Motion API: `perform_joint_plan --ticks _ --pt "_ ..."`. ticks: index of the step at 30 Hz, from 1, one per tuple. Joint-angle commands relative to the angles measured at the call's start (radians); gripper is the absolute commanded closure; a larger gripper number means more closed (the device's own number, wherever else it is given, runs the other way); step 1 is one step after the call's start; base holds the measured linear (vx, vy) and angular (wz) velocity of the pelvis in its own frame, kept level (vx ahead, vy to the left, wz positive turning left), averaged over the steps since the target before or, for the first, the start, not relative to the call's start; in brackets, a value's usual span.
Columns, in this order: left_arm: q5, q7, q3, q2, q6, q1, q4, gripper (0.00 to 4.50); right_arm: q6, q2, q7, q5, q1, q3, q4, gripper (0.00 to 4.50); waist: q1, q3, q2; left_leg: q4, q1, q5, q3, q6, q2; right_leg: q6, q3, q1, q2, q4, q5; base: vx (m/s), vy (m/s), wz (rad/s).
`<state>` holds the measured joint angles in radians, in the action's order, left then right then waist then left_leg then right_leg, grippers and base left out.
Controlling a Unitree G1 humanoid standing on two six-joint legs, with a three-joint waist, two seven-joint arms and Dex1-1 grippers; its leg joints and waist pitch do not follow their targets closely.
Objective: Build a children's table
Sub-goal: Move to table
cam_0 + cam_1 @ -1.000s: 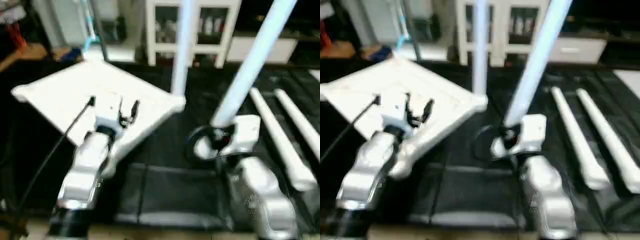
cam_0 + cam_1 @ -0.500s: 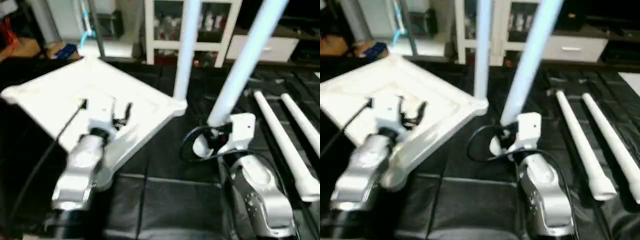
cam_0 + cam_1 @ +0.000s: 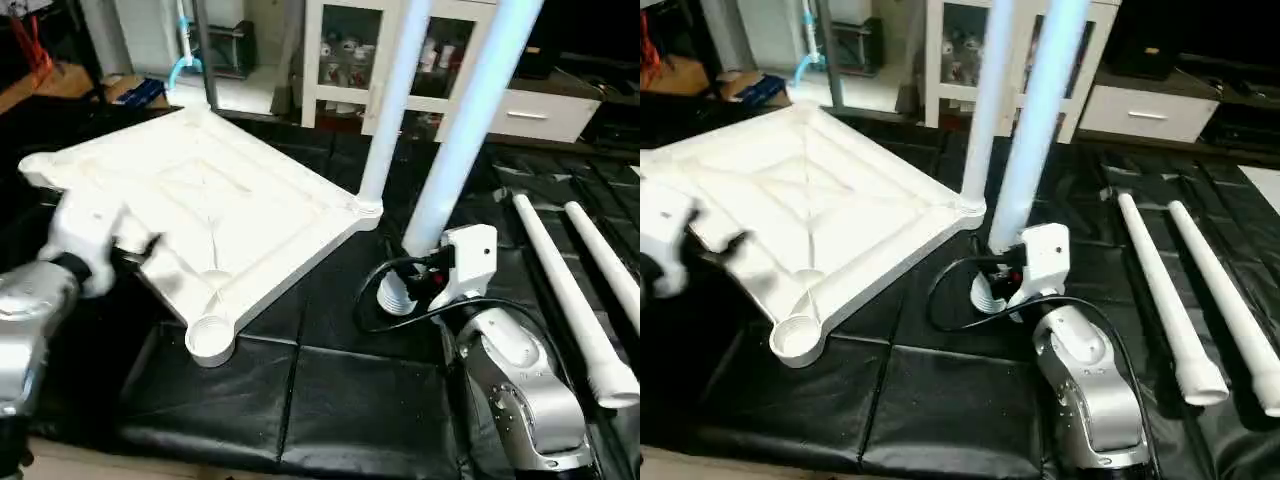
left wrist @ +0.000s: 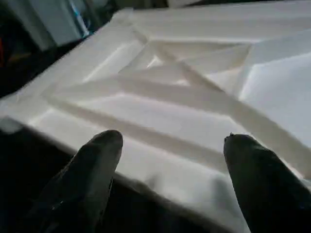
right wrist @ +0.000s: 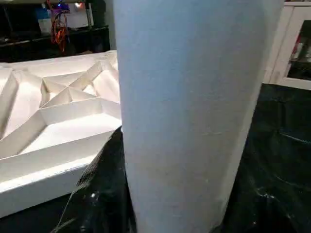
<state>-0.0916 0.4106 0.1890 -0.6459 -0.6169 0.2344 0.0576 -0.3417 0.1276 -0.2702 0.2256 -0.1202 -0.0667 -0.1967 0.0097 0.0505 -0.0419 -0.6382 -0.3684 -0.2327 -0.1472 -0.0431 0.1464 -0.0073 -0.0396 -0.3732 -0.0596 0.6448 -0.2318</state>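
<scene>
One leg (image 3: 385,110) upright in upturned top (image 3: 200,200)

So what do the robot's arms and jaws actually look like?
Both forearms are rounded, shiny silver shells, the right forearm and the left forearm. Each ends in a white boxy wrist block. A black cable loops from the right one. The left gripper's fingers are black and blunt.

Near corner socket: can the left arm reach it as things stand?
Probably yes. The empty socket lies open on the tabletop edge, just beside the left tool, with nothing between them.
</scene>
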Motion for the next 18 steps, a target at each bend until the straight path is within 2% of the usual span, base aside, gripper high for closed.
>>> perform_joint_plan --ticks 1,2,3,4,5,6,8,9,11,12,13,14,15,17,18 --pt "0.027 -0.022 -0.015 -0.007 -0.028 0.025 -0.030 0.76 0.000 0.007 -0.009 0.004 -0.022 0.005 -0.015 2.67 -0.001 -0.050 0.024 0.105 0.015 -0.102 0.027 -0.027 0.073 -0.189 0.051 0.026 -0.081 -0.067 0.020 0.000 0.000 0.00" --pt "0.034 -0.025 -0.022 -0.008 -0.031 0.028 -0.039 0.76 0.002 0.008 -0.011 0.004 -0.024 0.004 -0.013 2.67 0.001 -0.049 0.019 0.105 0.015 -0.091 0.025 -0.024 0.073 -0.192 0.051 0.026 -0.080 -0.066 0.037 0.000 0.000 0.00" --pt "0.052 -0.018 -0.052 -0.011 -0.023 0.035 -0.065 0.76 0.006 0.010 -0.015 0.004 -0.032 0.002 -0.007 2.67 0.001 -0.049 0.020 0.106 0.016 -0.099 0.026 -0.025 0.073 -0.194 0.051 0.027 -0.081 -0.067 0.034 0.000 0.000 0.00" --pt "0.052 -0.018 -0.052 -0.011 -0.023 0.035 -0.065 0.76 0.006 0.010 -0.015 0.004 -0.032 0.002 -0.007 2.67 0.001 -0.048 0.020 0.107 0.016 -0.107 0.026 -0.026 0.073 -0.194 0.051 0.026 -0.081 -0.068 0.026 0.000 0.000 0.00" --pt "0.064 0.011 -0.095 -0.010 0.002 0.051 -0.099 0.76 0.010 0.012 -0.017 0.003 -0.040 0.002 -0.002 2.67 -0.001 -0.048 0.016 0.109 0.016 -0.119 0.027 -0.029 0.075 -0.195 0.051 0.028 -0.082 -0.068 0.016 0.000 0.000 0.00" --pt "0.074 0.021 -0.117 -0.005 0.022 0.065 -0.121 0.76 0.012 0.011 -0.017 0.003 -0.042 0.002 0.000 2.67 0.001 -0.046 0.016 0.110 0.019 -0.134 0.025 -0.028 0.074 -0.191 0.053 0.023 -0.081 -0.073 -0.009 0.000 0.000 0.00" --pt "0.072 0.058 -0.173 0.002 0.051 0.123 -0.169 0.76 0.013 0.011 -0.016 0.003 -0.047 0.004 0.003 2.67 0.003 -0.047 0.022 0.111 0.021 -0.140 0.025 -0.035 0.076 -0.193 0.053 0.023 -0.083 -0.072 -0.013 0.000 0.000 0.00" --pt "0.075 0.067 -0.188 0.006 0.063 0.147 -0.184 0.76 0.013 0.011 -0.016 0.002 -0.047 0.003 0.003 2.67 0.006 -0.047 0.020 0.110 0.024 -0.145 0.024 -0.040 0.076 -0.193 0.053 0.021 -0.083 -0.074 -0.016 0.000 0.000 0.00" --pt "0.060 0.098 -0.204 0.024 0.043 0.206 -0.208 0.76 0.012 0.010 -0.016 0.001 -0.045 0.004 -0.003 2.67 0.012 -0.048 0.017 0.110 0.022 -0.121 0.023 -0.046 0.077 -0.196 0.053 0.025 -0.085 -0.070 0.018 0.000 0.000 0.00" --pt "0.052 0.107 -0.205 0.031 0.032 0.221 -0.215 0.76 0.012 0.009 -0.015 0.001 -0.044 0.005 -0.004 2.67 0.014 -0.049 0.024 0.108 0.021 -0.106 0.022 -0.052 0.075 -0.200 0.053 0.026 -0.084 -0.069 0.048 0.000 0.000 0.00" --pt "0.052 0.107 -0.205 0.031 0.032 0.221 -0.215 0.76 0.012 0.009 -0.015 0.001 -0.044 0.005 -0.004 2.67 0.014 -0.049 0.024 0.108 0.021 -0.106 0.022 -0.052 0.075 -0.200 0.053 0.026 -0.084 -0.069 0.048 0.000 0.000 0.00" --pt "0.025 0.110 -0.192 0.056 -0.025 0.258 -0.233 0.76 0.012 0.009 -0.012 -0.002 -0.041 0.006 -0.008 2.67 0.016 -0.050 0.018 0.108 0.017 -0.086 0.022 -0.050 0.075 -0.207 0.053 0.032 -0.086 -0.065 0.074 0.000 0.000 0.00" --pt "0.013 0.103 -0.182 0.069 -0.057 0.273 -0.241 0.76 0.012 0.010 -0.011 -0.005 -0.040 0.006 -0.009 2.67 0.017 -0.052 0.028 0.104 0.022 -0.080 0.020 -0.054 0.073 -0.215 0.052 0.029 -0.085 -0.064 0.089 0.000 0.000 0.00" --pt "0.007 0.079 -0.170 0.096 -0.143 0.314 -0.286 0.76 0.013 0.009 -0.006 -0.002 -0.034 0.012 -0.015 2.67 0.017 -0.052 0.027 0.102 0.020 -0.070 0.019 -0.054 0.072 -0.226 0.053 0.033 -0.086 -0.063 0.105 0.000 0.000 0.00" --pt "0.025 0.070 -0.186 0.094 -0.187 0.329 -0.315 0.76 0.013 0.009 -0.003 -0.002 -0.031 0.013 -0.018 2.67 0.018 -0.054 0.031 0.100 0.018 -0.057 0.017 -0.046 0.070 -0.230 0.055 0.035 -0.086 -0.064 0.119 0.000 0.000 0.00"
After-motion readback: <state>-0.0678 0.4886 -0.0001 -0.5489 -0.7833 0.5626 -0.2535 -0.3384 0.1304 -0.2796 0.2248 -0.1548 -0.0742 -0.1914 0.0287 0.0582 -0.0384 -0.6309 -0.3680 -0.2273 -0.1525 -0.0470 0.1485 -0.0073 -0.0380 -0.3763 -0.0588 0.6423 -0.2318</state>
